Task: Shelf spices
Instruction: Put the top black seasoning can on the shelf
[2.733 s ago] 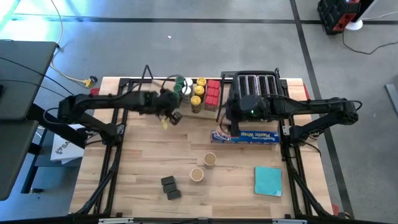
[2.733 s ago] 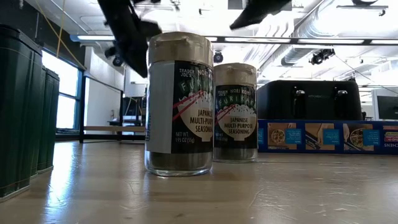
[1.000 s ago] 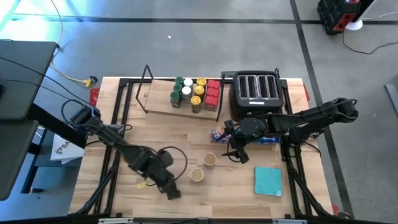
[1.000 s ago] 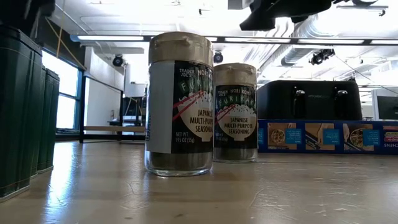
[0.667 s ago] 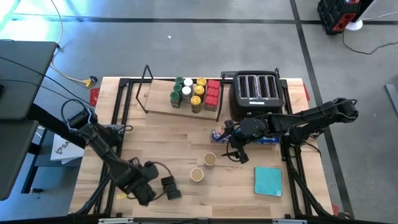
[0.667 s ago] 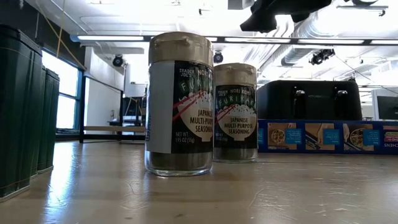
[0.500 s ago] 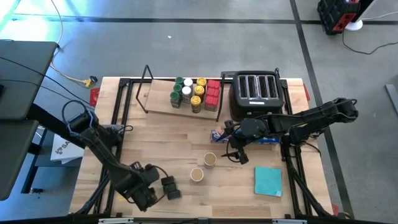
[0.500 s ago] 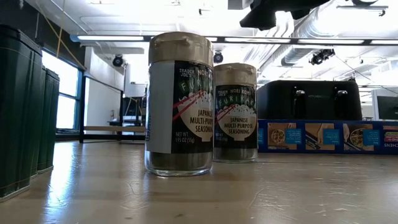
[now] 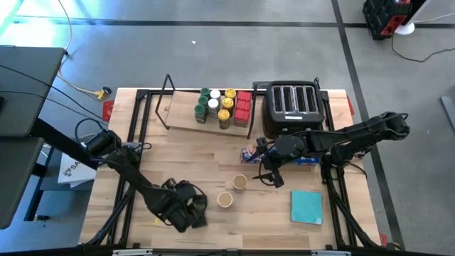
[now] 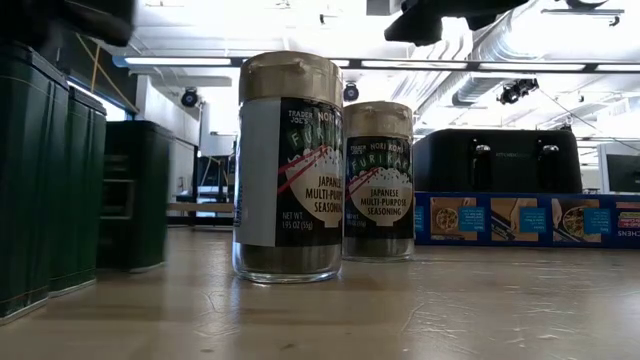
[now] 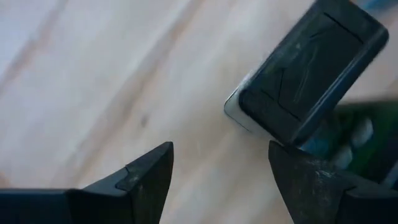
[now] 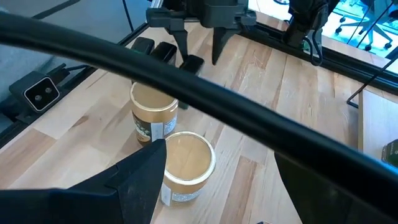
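Both jaws open | you're reaching: left gripper (image 9: 190, 213) at dark block (image 11: 305, 71) | next: straddle, close

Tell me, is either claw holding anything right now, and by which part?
Nothing is held. The left claw is open above the table near a dark grey block, not touching it. The right claw is open over the two tan-lidded jars.

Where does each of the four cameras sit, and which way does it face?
High: overhead, facing down on the table; both arms show.
Low: table height, facing two jars and the toaster.
Left wrist: over a dark tin; left gripper open.
Right wrist: over the jars; right gripper open.
High, low and right wrist share the jars.
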Tool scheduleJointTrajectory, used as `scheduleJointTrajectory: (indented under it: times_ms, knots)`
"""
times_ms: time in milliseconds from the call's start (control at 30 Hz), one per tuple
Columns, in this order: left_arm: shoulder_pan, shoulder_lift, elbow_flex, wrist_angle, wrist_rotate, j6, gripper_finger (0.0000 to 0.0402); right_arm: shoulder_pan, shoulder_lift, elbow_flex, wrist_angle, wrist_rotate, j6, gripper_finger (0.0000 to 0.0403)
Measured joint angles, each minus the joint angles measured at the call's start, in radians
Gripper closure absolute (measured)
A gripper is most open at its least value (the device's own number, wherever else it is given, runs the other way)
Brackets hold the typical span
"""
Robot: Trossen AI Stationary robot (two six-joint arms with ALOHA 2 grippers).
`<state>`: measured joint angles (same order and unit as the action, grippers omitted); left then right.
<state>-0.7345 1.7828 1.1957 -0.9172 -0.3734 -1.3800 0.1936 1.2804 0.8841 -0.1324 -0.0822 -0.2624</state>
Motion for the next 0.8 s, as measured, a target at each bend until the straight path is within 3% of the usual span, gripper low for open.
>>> scheduleJointTrajectory:
  times_ms: [200, 600, 800]
  knots:
    - [0.046, 0.000, 0.000, 0.002, -0.064, 0.083, 0.0145, 0.000, 0.000, 0.000, -0.008, 0.000, -0.004, 0.0107]
    - [0.129, 0.000, 0.000, 0.031, -0.030, 0.383, 0.0145, 0.000, 0.000, 0.000, -0.011, 0.000, 0.005, 0.0107]
    - [0.188, 0.000, 0.000, 0.030, 0.167, 0.507, 0.0142, -0.002, 0.000, 0.000, -0.010, 0.000, 0.019, 0.0107]
